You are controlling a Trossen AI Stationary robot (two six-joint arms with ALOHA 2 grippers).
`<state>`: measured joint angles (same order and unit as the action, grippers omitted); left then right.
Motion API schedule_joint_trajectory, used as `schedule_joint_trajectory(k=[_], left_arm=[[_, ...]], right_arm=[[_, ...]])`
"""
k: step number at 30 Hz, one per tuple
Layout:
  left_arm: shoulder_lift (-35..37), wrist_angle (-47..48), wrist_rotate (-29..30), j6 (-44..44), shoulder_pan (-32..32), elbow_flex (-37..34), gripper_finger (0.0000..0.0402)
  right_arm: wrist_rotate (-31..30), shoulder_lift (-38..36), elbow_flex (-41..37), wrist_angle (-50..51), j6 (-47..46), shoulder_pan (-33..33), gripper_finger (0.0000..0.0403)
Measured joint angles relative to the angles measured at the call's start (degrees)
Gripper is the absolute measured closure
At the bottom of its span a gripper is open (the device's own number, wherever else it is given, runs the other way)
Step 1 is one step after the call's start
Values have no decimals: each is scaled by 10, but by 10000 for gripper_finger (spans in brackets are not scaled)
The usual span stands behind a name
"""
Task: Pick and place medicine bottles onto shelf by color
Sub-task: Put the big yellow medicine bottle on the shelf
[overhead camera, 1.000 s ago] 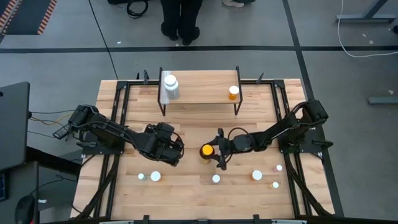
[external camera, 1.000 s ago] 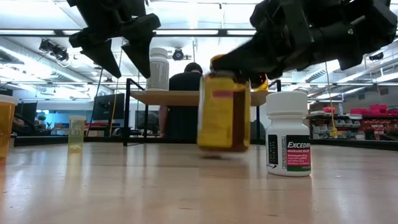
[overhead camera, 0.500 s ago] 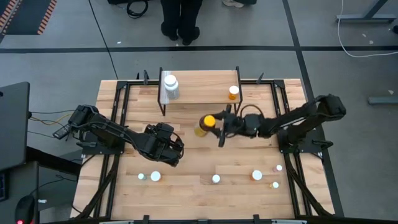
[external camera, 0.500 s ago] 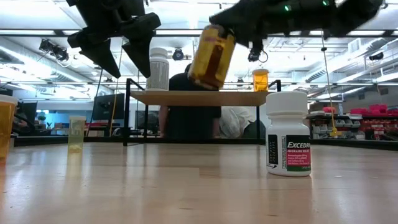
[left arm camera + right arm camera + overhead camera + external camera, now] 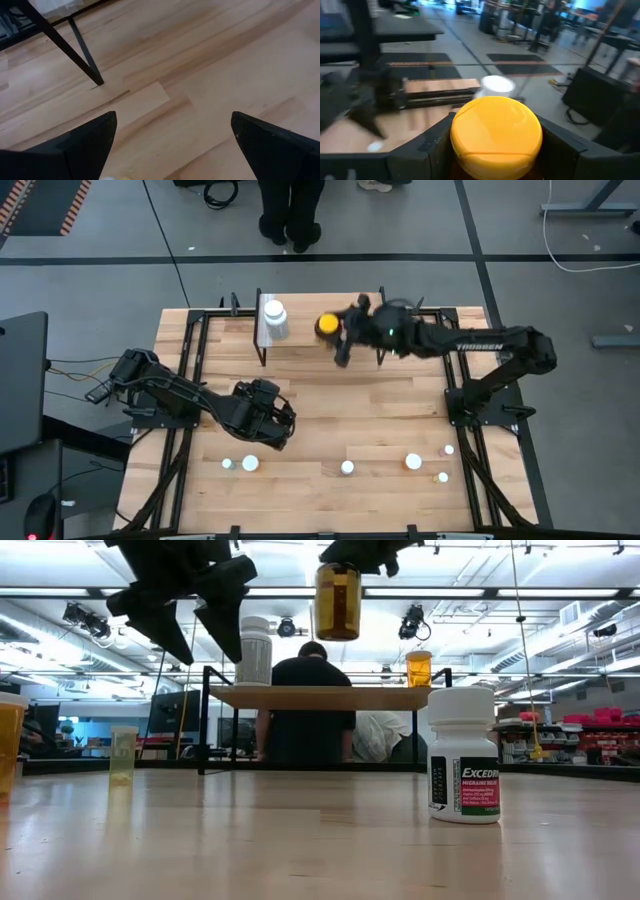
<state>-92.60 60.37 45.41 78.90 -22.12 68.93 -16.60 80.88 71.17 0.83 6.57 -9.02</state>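
Note:
My right gripper [image 5: 343,330] is shut on the large dark amber bottle with a yellow cap [image 5: 327,325], high over the shelf [image 5: 320,330] at the table's far side. In the low view the bottle [image 5: 338,602] hangs upright above the shelf plank [image 5: 320,697]. A white bottle [image 5: 274,318] stands on the shelf's left end and a small orange one [image 5: 419,668] on its right end. My left gripper [image 5: 268,414] hovers open and empty over the table's middle left; it also shows in the low view [image 5: 190,635]. My right gripper pinches the amber bottle at its top, the yellow cap [image 5: 496,131] sitting between the two fingers [image 5: 432,145]. The fingers come roughly level from the table's right side. The bottle hangs upright below them, clear of the shelf.
Several small bottles stand along the table's near part [image 5: 347,468], among them a white Excedrin bottle [image 5: 463,755] and an orange one [image 5: 8,740]. The shelf's black legs [image 5: 85,55] stand ahead of my left gripper. A person [image 5: 290,210] stands beyond the far edge.
My right gripper has risen and gone toward the table's far edge and a little left, carrying the amber bottle from just above the table to high over the shelf. The bottle tilted on the way and now hangs upright.

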Motion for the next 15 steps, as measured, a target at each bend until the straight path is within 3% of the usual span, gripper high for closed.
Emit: schedule_joint_trajectory(k=[15], left_arm=[[0, -8, 0, 0, -4, 0, 2]], right_arm=[[63, 13, 35, 65, -40, -218, 168]])
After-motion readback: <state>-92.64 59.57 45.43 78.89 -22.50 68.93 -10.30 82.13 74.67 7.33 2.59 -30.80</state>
